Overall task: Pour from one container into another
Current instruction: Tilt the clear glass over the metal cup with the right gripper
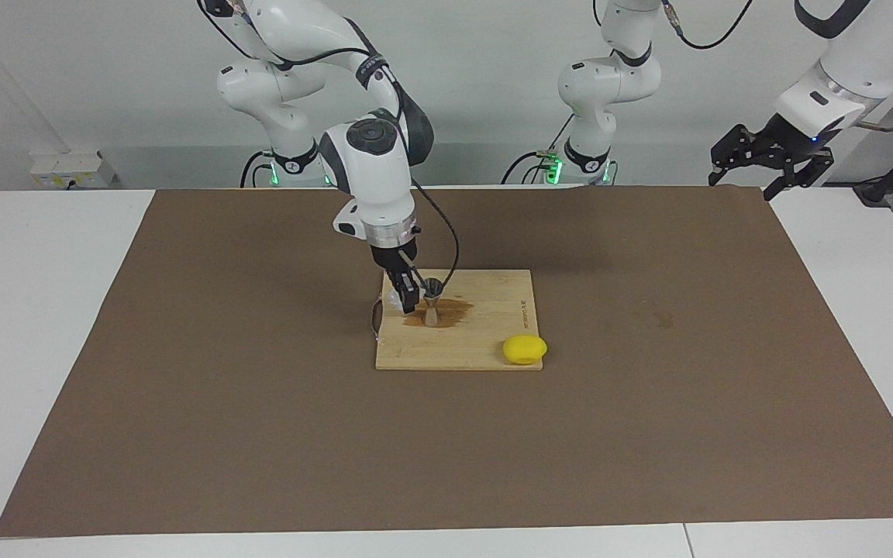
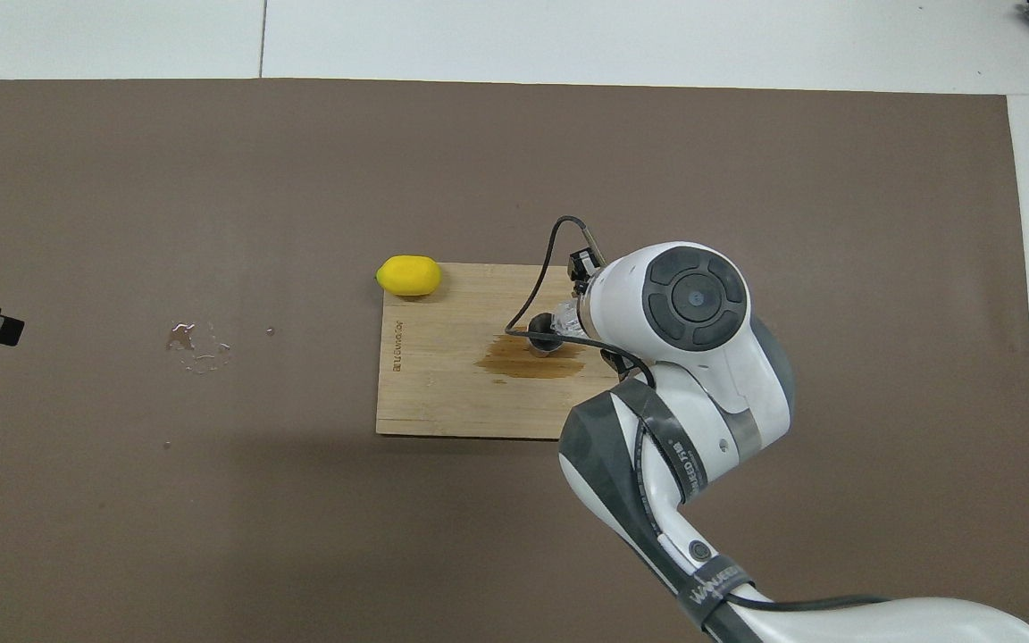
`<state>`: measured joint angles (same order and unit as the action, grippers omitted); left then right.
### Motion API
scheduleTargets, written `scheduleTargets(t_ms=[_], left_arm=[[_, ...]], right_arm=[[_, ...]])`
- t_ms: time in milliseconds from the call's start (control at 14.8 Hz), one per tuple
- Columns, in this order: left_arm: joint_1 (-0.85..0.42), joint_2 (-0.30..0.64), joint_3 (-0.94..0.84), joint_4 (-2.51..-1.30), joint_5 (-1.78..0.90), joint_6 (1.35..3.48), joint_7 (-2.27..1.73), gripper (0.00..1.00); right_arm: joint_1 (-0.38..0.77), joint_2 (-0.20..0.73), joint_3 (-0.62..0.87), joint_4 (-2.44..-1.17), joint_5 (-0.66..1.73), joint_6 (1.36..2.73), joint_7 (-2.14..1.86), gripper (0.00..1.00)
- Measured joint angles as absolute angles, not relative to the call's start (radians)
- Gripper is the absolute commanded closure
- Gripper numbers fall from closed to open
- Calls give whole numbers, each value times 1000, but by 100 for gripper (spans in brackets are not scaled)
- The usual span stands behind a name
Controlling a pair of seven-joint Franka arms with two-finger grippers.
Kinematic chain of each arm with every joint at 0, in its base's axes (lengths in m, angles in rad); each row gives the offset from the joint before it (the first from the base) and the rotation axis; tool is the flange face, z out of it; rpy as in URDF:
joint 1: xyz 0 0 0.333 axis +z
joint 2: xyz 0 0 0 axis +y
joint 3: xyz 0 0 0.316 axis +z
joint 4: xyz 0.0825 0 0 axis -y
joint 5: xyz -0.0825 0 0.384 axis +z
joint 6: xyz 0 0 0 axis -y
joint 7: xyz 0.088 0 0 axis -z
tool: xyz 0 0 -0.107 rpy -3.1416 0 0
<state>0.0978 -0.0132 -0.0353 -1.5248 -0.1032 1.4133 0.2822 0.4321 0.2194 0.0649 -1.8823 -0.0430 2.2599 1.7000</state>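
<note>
A short line of print is seen along one edge of the wooden cutting board (image 1: 485,325), the edge toward the left arm's end of the table, but it cannot be read; a word is also printed on a band round the right arm, and only its start, "WAN", can be made out in the overhead view. The metal jigger (image 1: 432,304) is stood upright on the board, its long axis vertical and its open cone turned up, within a dark wet stain (image 2: 528,362) that is spread along the wood. The right gripper (image 1: 409,293) is held low over the board just beside the jigger, and the clear glass tumbler (image 1: 394,297) is clasped between its fingers; the glass is seen tipped toward the jigger's mouth, though its exact angle cannot be told. A lemon (image 1: 525,349) is laid at the board's corner farthest from the robots, toward the left arm's end. Small water drops (image 2: 197,344) are scattered on the brown mat (image 1: 183,403). The left gripper (image 1: 772,159) is kept waiting above the middle of the mat's edge at its own end, its fingers spread apart.
</note>
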Motion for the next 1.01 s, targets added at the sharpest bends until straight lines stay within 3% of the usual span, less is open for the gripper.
scheduleTargets(t_ms=[675, 1013], left_arm=[[98, -17, -39, -1536, -103, 1404, 180, 0], [101, -20, -28, -1541, -102, 1401, 175, 0]], right_arm=[[437, 219, 58, -1851, -44, 2233, 1700, 100], [416, 220, 55, -1849, 91, 2224, 1700, 100]])
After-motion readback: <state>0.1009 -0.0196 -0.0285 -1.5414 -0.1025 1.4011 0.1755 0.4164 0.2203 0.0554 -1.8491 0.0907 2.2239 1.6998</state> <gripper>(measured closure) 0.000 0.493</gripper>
